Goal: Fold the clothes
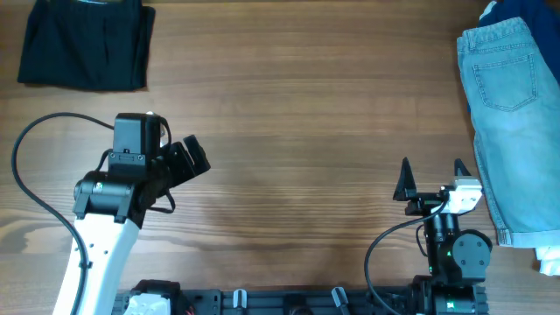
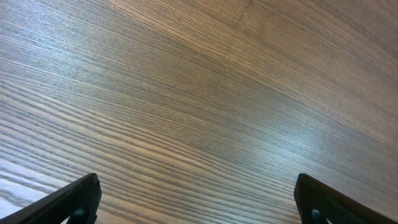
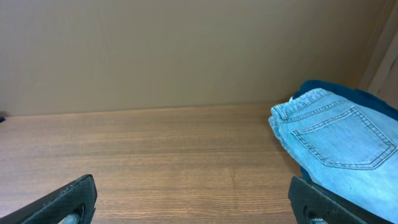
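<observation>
Overhead: shows the black shorts (image 1: 86, 45) lying as a flat folded bundle at the far left corner of the wooden table (image 1: 306, 114), partly cut by the upper edge. Shows the denim shorts (image 1: 512, 114) spread flat along the right edge, back pocket up, with a dark blue garment (image 1: 516, 10) peeking out at their far end and something white (image 1: 549, 258) at their near end. Finds the left gripper (image 1: 185, 160) over bare wood, well apart from the black shorts, tilted toward the middle. Finds the right gripper (image 1: 432, 175) near the front, just beside the denim shorts but not touching, jaws standing open and empty.

Left wrist: sees only wood grain between the two left fingers (image 2: 68, 202), wide apart, grasping nothing.

Right wrist: looks along the table to a plain beige wall (image 3: 186, 50). Shows the right fingers (image 3: 62, 202) parted widely, nothing between. Places the denim shorts at the right, with the dark blue garment showing behind them.
</observation>
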You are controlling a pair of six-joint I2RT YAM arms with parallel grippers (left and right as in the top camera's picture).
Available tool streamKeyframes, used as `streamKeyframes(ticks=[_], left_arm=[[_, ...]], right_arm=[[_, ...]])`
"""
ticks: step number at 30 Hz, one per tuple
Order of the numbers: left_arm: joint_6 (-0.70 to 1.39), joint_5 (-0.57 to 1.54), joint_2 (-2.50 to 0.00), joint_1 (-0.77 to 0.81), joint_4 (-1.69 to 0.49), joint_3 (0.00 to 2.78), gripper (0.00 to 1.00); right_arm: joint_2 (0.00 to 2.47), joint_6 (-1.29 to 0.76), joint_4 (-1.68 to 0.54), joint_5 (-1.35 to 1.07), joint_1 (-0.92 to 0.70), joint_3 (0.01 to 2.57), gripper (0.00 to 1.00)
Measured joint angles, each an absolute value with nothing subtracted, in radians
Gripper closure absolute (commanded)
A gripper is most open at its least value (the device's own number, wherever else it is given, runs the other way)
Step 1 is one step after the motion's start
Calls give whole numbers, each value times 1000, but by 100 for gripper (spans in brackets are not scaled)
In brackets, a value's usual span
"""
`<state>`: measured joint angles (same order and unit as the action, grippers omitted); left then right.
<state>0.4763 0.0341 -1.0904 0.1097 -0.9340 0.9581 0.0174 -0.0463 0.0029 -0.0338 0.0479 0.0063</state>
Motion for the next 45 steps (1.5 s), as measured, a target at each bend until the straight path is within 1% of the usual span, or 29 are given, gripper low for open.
streamKeyframes(ticks=[30, 34, 38, 40, 44, 45], left_arm=[[476, 27, -1090, 110, -917, 958, 0], [474, 27, -1088, 110, -815, 942, 0], [462, 27, -1037, 110, -690, 844, 0], [457, 27, -971, 110, -632, 749, 0], [449, 31, -789, 110, -386, 521, 0], [448, 36, -751, 110, -356, 487, 0]], right_arm=[[17, -39, 3, -34, 48, 6, 0], [17, -39, 2, -34, 48, 6, 0], [17, -39, 0, -34, 48, 6, 0], [17, -39, 0, -34, 48, 6, 0], [17, -39, 0, -34, 48, 6, 0], [17, -39, -1, -35, 48, 6, 0]])
